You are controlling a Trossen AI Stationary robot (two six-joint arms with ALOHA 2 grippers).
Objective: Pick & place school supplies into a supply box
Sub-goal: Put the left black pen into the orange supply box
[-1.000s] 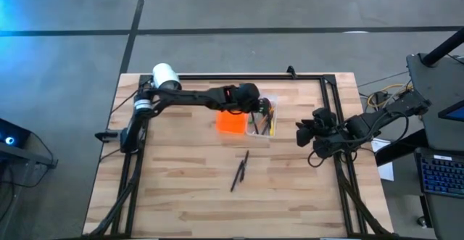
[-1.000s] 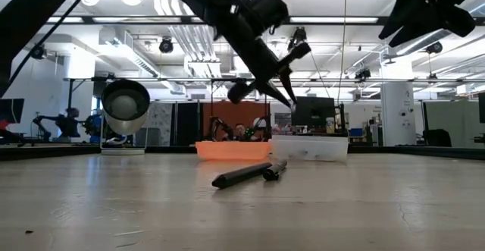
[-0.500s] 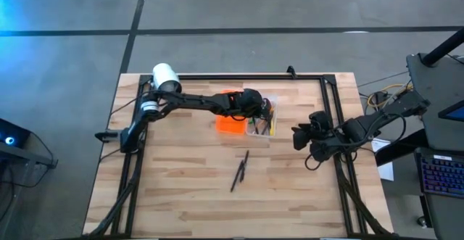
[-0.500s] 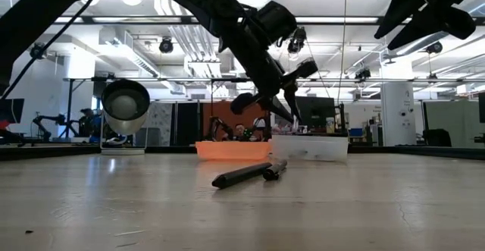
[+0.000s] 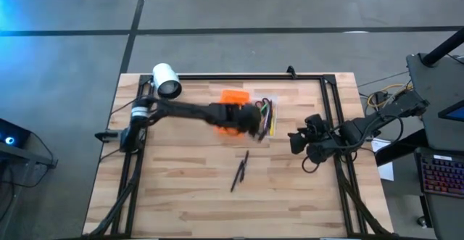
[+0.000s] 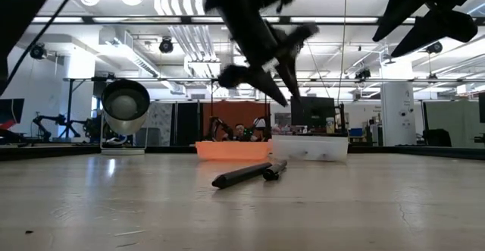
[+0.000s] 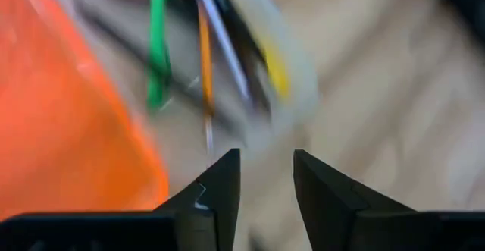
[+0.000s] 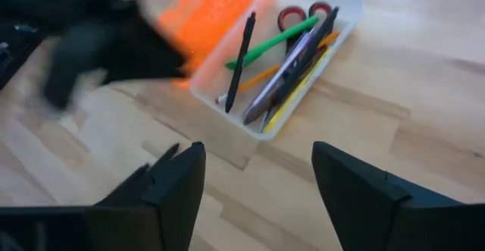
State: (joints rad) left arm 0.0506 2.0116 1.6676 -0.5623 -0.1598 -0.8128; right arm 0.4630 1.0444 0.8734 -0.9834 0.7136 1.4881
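The supply box lies open at the table's far middle. Its clear tray (image 5: 267, 117) holds several pens and red-handled scissors (image 8: 303, 14). Its orange lid (image 5: 233, 97) lies beside the tray on the left. My left gripper (image 5: 254, 122) hovers over the near part of the box, blurred, open and empty; its wrist view (image 7: 265, 160) looks down on the lid and the pens. Two dark pens (image 5: 241, 171) lie on the wood nearer the front. My right gripper (image 5: 293, 142) hangs open and empty to the right of the tray; its wrist view (image 8: 256, 151) faces the tray.
A white cylinder (image 5: 167, 80) lies at the far left corner. A black frame rail (image 5: 335, 117) runs along the table's right side, close to my right arm. Bare wood lies around the two pens (image 6: 250, 173).
My left gripper has swung from above the far part of the box toward the table's near edge and moves fast, blurred. My right gripper has drifted a little toward the table's left, nearer the tray. The pens on the table have not moved.
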